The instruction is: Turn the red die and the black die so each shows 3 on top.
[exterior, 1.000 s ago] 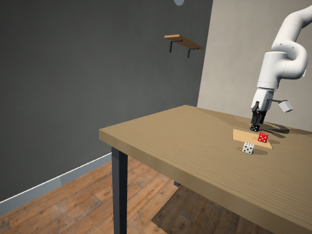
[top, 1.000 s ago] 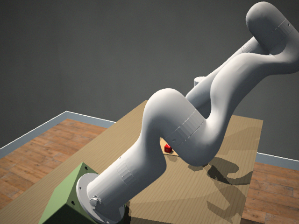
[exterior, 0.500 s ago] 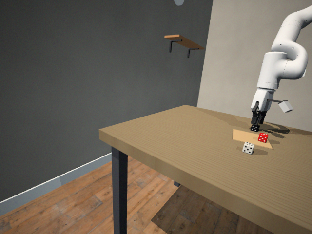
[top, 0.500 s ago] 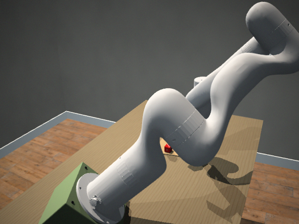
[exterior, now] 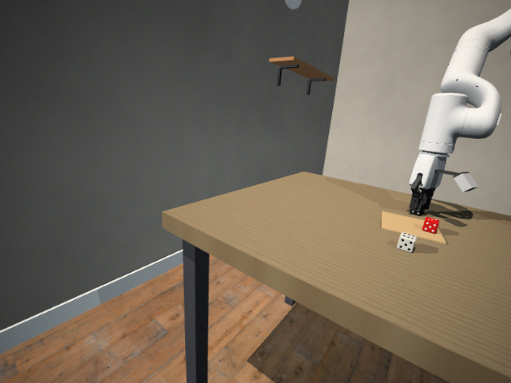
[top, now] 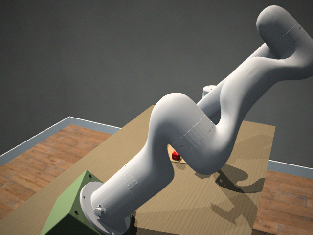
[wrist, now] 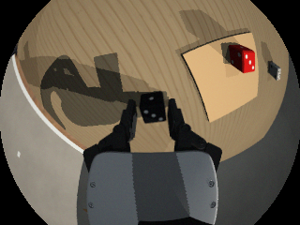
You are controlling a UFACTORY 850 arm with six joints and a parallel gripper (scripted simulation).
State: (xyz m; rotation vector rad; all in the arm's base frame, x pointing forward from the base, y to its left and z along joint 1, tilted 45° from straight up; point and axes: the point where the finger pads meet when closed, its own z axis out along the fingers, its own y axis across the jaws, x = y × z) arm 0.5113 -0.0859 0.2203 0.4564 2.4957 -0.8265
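wrist view: the end effector (exterior: 419, 211) (wrist: 152, 107) stands partway open and holds nothing, its two dark fingers at either side of the black die (exterior: 416, 212) (wrist: 153, 107), with a narrow gap showing on each side. that die is on the bench (top: 100, 156) (exterior: 268, 230) (wrist: 164, 37), off the tan mat (top: 170, 152) (exterior: 398, 221) (wrist: 225, 86) and a little apart from it. in the exterior view it is beyond the mat's far edge and mostly hidden by the fingers, just a couple of pale pips peeking out. i cannot tell which number it has on top.

the red die (top: 175, 155) (exterior: 430, 225) (wrist: 243, 59) sits on the mat, towards one end of it; the exterior view shows five pips on the side facing that camera, but its top is too small to read surely. the white die (exterior: 406, 242) (wrist: 275, 70) is on the bench outside the mat, near the edge opposite the black die, also with five pips facing the exterior camera. no die lies on another. the mat lies flat on the bench, and the white arm (top: 199, 136) (exterior: 441, 119) reaches down beside the mat, on the black die's side.
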